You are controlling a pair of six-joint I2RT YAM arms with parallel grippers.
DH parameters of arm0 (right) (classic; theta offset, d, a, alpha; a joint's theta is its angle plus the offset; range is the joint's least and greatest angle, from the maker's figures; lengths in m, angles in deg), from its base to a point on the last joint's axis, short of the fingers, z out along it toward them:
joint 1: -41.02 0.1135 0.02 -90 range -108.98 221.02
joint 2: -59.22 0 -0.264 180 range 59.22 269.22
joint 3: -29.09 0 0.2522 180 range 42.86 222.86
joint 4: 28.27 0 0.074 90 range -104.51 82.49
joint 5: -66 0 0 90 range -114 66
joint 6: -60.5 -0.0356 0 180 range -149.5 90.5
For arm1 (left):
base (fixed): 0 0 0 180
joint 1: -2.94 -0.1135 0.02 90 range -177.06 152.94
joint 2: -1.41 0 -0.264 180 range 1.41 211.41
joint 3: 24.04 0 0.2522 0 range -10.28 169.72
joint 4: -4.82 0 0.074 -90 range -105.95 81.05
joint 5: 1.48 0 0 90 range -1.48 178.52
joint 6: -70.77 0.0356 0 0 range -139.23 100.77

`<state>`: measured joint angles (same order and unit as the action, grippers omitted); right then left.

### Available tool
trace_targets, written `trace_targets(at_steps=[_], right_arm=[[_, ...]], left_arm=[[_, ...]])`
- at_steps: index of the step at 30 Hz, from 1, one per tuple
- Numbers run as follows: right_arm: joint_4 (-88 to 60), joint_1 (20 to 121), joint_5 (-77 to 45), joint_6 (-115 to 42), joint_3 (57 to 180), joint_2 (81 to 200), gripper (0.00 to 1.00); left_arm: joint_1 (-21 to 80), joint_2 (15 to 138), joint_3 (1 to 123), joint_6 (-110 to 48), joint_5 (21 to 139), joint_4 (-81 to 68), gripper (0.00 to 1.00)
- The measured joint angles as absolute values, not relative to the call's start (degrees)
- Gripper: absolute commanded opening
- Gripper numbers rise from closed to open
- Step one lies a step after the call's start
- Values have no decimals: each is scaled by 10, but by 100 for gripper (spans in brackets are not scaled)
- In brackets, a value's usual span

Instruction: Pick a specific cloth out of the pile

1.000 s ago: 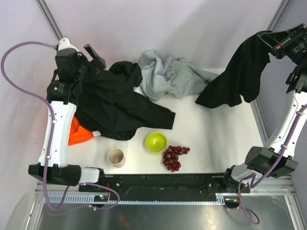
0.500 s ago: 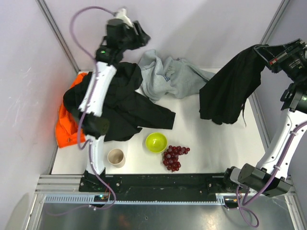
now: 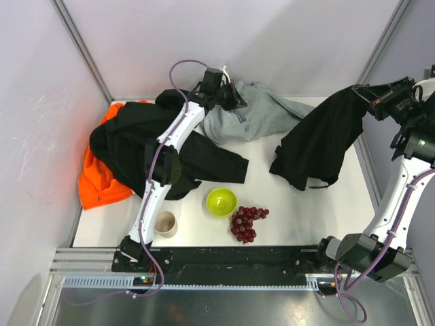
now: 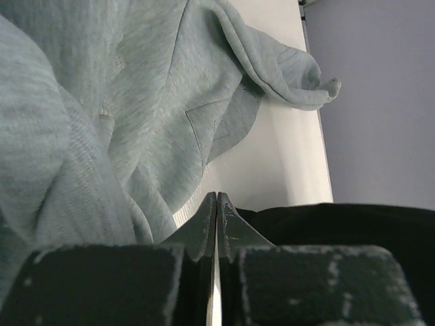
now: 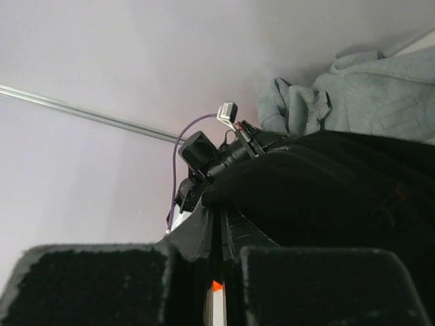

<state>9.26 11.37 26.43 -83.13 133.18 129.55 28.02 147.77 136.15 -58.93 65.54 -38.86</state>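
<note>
My right gripper is raised at the right and shut on the top edge of the black cloth. The cloth hangs from it, and its lower hem reaches the table. In the right wrist view the fingertips pinch a fold of that cloth. The pile lies at the back left: orange fabric, a larger black garment and a light grey sweatshirt. My left gripper sits over the middle of the sweatshirt. Its jaws are pressed together with nothing between them, and the grey sweatshirt lies just beyond.
A green bowl, a bunch of dark red grapes and a beige cup stand near the front of the white table. Purple walls with metal posts close in the back and sides.
My left arm swung from the back-left corner across to the grey sweatshirt and its jaws closed. My right gripper drifted slightly left and lower with the black cloth.
</note>
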Motion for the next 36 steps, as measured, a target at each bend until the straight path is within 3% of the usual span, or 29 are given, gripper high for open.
trace_targets(at_steps=[8, 18, 30, 36], right_arm=[[119, 114, 249, -802, 1310, 1295, 0], [134, 114, 242, -786, 1324, 1318, 0], [153, 113, 227, -763, 1379, 1352, 0], [158, 113, 212, -757, 1417, 1374, 0]], left_arm=[[259, 1478, 1317, -588, 689, -358, 1], [185, 1466, 1263, -531, 827, -419, 1], [40, 1277, 1012, -502, 1000, -454, 1], [-57, 1223, 969, -496, 1054, -494, 1]])
